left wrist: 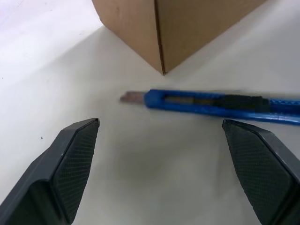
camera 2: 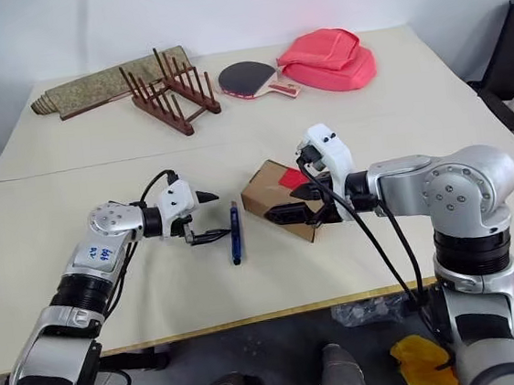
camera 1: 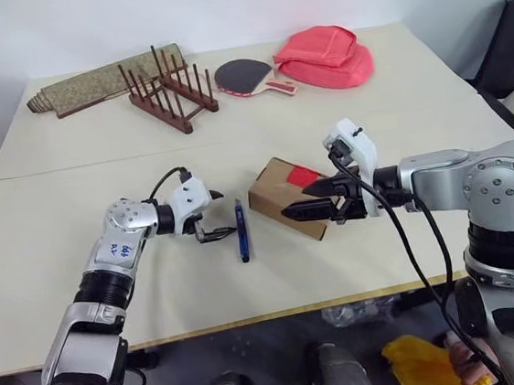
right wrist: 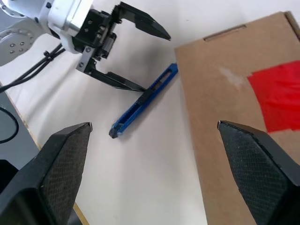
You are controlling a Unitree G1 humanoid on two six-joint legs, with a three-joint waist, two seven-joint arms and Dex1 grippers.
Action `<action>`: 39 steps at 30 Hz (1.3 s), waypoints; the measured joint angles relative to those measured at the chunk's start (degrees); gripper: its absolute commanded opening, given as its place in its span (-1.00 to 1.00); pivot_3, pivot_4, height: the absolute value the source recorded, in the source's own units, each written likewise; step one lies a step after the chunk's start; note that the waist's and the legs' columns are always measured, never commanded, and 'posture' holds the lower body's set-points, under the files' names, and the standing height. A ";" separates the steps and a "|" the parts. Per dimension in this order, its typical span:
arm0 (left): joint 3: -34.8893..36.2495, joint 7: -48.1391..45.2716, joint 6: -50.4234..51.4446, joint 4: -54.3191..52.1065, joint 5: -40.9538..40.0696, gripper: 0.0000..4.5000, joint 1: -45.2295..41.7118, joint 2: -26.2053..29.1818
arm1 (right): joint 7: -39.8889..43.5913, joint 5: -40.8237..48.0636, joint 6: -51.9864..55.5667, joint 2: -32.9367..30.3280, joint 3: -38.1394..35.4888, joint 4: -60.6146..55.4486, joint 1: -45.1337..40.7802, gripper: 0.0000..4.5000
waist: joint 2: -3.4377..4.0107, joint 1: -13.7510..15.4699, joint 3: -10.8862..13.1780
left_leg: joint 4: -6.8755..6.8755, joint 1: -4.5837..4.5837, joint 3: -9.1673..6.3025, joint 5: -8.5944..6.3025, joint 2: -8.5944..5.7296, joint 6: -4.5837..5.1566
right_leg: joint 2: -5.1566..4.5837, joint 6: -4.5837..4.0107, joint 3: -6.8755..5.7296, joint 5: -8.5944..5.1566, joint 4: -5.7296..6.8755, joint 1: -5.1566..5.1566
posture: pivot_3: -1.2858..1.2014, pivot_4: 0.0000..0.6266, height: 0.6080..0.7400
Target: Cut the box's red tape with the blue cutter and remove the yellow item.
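Blue cutter (left wrist: 220, 104) tail past frame edge; box (left wrist: 178, 28) cropped

Table (camera 1: 67, 278): two cream-topped sections butted together, seam running across the middle, pale wood edge at the front. Wall (camera 1: 219, 8): plain white, evenly lit, behind the far edge. Chair (camera 1: 511, 55): dark, at the far right corner. Floor (camera 1: 281, 337): dark grey under the front edge, with crumpled clear plastic (camera 1: 354, 312) and a yellow bag (camera 1: 420, 359) lying on it.

Head pair looks down over table (camera 1: 63, 268); wrist cameras close, sharing blue cutter (left wrist: 220, 103).
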 measured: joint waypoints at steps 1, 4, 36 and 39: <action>-0.05 0.04 -0.04 -0.16 0.07 0.99 0.12 0.18 | 0.04 -0.02 0.00 0.00 0.00 0.00 0.00 1.00 | 0.00 -0.08 0.00 | 0.01 0.01 0.01 0.00 0.00 0.00 | 0.00 0.00 0.02 0.00 0.03 0.00 | 0.03 -0.52 1.00; 0.04 0.39 -0.05 -0.81 0.08 0.99 0.69 0.77 | 0.22 -0.04 0.00 0.00 0.05 0.07 -0.07 1.00 | 0.00 -0.31 -0.01 | 0.04 0.05 0.03 0.00 0.01 0.00 | 0.00 -0.01 0.09 0.00 0.09 0.00 | 0.03 -0.52 1.00; 1.55 -2.37 -5.01 25.13 0.78 0.99 -16.27 -9.10 | 1.45 -1.98 0.00 -0.70 0.47 0.14 -0.67 1.00 | -0.18 0.54 0.09 | 0.14 -0.25 0.19 0.00 -0.05 0.03 | 0.02 -0.03 0.38 -0.01 0.25 -0.35 | 0.03 -0.52 1.00; 0.96 -2.23 -7.02 27.58 1.95 0.99 -17.58 -9.88 | 1.40 -1.95 0.00 -0.73 0.15 0.12 -0.53 1.00 | -0.19 0.49 0.10 | 0.14 -0.25 0.19 0.00 -0.05 0.03 | 0.02 -0.03 0.38 -0.01 0.24 -0.36 | 0.03 -0.52 1.00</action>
